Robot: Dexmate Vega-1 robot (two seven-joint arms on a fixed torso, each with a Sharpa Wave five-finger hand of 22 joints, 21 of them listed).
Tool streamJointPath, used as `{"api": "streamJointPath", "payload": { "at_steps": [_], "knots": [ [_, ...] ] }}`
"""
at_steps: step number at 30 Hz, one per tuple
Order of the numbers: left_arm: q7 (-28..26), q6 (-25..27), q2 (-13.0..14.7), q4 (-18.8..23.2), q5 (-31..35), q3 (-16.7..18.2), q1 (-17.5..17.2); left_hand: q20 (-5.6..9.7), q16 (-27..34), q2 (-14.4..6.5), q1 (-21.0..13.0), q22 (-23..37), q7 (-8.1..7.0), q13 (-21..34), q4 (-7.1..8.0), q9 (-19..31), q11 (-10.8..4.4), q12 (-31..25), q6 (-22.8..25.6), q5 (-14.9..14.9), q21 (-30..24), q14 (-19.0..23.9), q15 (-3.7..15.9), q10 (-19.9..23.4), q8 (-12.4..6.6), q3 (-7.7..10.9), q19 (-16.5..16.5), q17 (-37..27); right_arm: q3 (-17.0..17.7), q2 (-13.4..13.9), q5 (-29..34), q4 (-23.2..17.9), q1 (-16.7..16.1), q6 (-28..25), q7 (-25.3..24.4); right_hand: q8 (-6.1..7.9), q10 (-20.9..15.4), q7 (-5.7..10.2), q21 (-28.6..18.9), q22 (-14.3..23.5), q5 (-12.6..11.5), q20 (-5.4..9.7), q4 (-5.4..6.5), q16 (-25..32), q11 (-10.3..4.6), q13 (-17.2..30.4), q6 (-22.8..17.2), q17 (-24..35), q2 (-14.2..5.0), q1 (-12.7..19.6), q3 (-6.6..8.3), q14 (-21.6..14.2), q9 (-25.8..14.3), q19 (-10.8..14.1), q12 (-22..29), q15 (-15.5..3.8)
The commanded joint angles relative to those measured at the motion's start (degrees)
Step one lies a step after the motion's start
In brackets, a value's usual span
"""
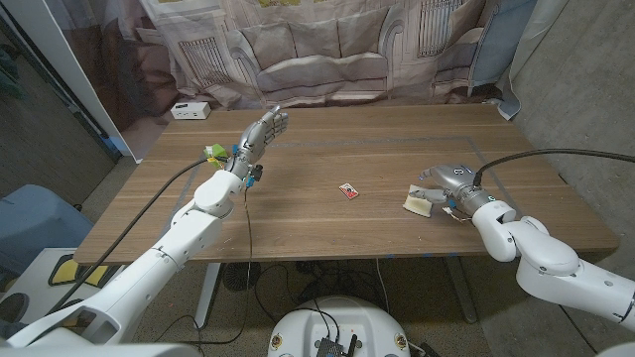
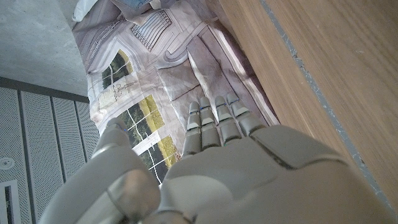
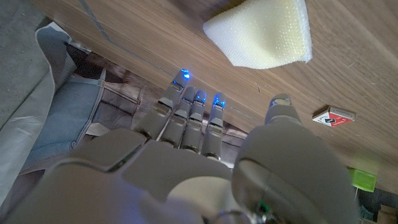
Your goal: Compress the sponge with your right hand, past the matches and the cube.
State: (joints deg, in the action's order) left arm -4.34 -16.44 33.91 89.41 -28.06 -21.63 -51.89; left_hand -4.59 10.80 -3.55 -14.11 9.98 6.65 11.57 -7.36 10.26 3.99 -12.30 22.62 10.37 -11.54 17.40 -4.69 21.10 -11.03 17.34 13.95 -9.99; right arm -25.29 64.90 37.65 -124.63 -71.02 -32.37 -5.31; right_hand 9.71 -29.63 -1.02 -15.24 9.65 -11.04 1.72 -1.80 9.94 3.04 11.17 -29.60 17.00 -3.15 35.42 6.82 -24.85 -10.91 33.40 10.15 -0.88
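A pale yellow sponge (image 1: 417,204) (image 3: 264,31) lies on the wooden table (image 1: 397,139) at the right, near the front edge. My right hand (image 1: 444,181) (image 3: 205,162) hovers just behind and over it, fingers apart and holding nothing; in the right wrist view a gap separates the fingertips from the sponge. A small red matchbox (image 1: 348,190) (image 3: 334,116) lies left of the sponge. A green and yellow cube (image 1: 213,152) sits at the table's left, partly behind my left arm. My left hand (image 1: 260,134) (image 2: 217,168) is raised above the table, fingers straight, empty.
A white box (image 1: 189,110) stands on the table's far left corner. A printed curtain (image 1: 327,50) hangs behind the table. Cables run along my left arm and down over the front edge. A black cable (image 1: 556,154) leads to my right wrist.
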Motion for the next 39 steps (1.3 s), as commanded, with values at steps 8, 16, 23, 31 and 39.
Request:
{"api": "streamJointPath", "payload": {
  "at_steps": [8, 16, 23, 31, 39],
  "knots": [
    [-0.3, 1.0, 0.5, 0.7, 0.0, 0.1, -0.1, -0.24, 0.0, -0.3, -0.5, 0.3, -0.09, 0.2, 0.14, 0.2, -0.06, 0.0, 0.5, -0.1, 0.1, 0.4, -0.11, 0.4, 0.13, 0.51, 0.4, -0.3, 4.9, -1.8, -11.1, 3.1, -3.2, 9.0, -10.1, 0.18, 9.7, -3.46, 4.6, 0.0, 0.0, -0.56, -0.7, 0.1, 1.11, 0.0, 14.1, -1.7, -0.46, -2.0, 0.54, 9.0, -0.1, -5.6, 0.0, 1.89],
    [-0.5, 1.0, 0.7, 1.0, 0.1, 0.3, -0.3, -0.21, 0.0, -0.4, -0.5, 0.3, -0.11, 0.2, 0.13, 0.2, -0.11, 0.0, 0.4, -0.1, 0.1, 0.4, -0.11, 0.4, 0.15, 0.55, 0.5, -0.3, 6.6, -3.3, -14.1, 5.2, -4.1, 14.5, -15.2, 0.48, 12.8, -3.84, 5.3, 0.0, 0.0, -0.62, -0.72, 0.2, 2.02, -0.1, 15.7, -2.0, -0.28, -3.2, 0.12, 13.0, 0.0, -9.5, 0.1, 3.12],
    [-0.6, 0.9, 0.8, 1.2, 0.2, 0.3, -0.4, -0.14, 0.0, -0.4, -0.5, 0.3, -0.1, 0.2, 0.11, 0.2, -0.11, 0.0, 0.4, -0.1, 0.1, 0.4, 0.0, 0.4, 0.16, 0.57, 0.5, -0.3, 7.1, -4.9, -15.7, 6.7, -3.5, 17.8, -17.0, 0.66, 13.4, -3.8, 5.3, 0.0, 0.1, -0.87, -0.62, 0.4, 2.22, -0.1, 15.7, -2.1, -0.23, -3.7, -0.06, 13.5, 0.0, -10.3, 0.2, 3.21],
    [-1.4, 0.5, 0.8, 1.9, 0.3, 0.7, -1.4, -0.13, 0.0, -0.4, -0.5, 0.3, -0.13, 0.2, 0.1, 0.2, -0.13, 0.0, 0.3, -0.1, 0.1, 0.4, -0.03, 0.3, 0.21, 0.6, 0.5, -0.3, 7.4, -6.5, -16.6, 8.2, -2.8, 20.7, -18.6, 0.78, 13.4, -3.8, 5.2, 0.0, 0.1, -0.82, -0.47, 0.5, 2.34, -0.1, 15.6, -2.1, -0.22, -4.2, -0.2, 13.7, 0.0, -10.4, 0.4, 3.27],
    [-2.3, 0.2, 1.1, 3.3, 0.6, 1.3, -2.5, -0.07, 0.0, -0.4, -0.5, 0.3, -0.1, 0.2, 0.09, 0.2, -0.06, 0.0, 0.3, -0.1, 0.1, 0.3, -0.04, 0.3, 0.2, 0.6, 0.5, -0.3, 8.0, -8.6, -19.7, 10.7, -1.6, 25.9, -19.4, 0.86, 13.6, -3.78, 5.1, 0.0, 0.1, -0.92, -0.29, 0.6, 2.43, -0.1, 15.7, -2.1, -0.3, -4.7, -0.34, 14.1, 0.0, -10.7, 0.5, 3.46]
  ]
}}
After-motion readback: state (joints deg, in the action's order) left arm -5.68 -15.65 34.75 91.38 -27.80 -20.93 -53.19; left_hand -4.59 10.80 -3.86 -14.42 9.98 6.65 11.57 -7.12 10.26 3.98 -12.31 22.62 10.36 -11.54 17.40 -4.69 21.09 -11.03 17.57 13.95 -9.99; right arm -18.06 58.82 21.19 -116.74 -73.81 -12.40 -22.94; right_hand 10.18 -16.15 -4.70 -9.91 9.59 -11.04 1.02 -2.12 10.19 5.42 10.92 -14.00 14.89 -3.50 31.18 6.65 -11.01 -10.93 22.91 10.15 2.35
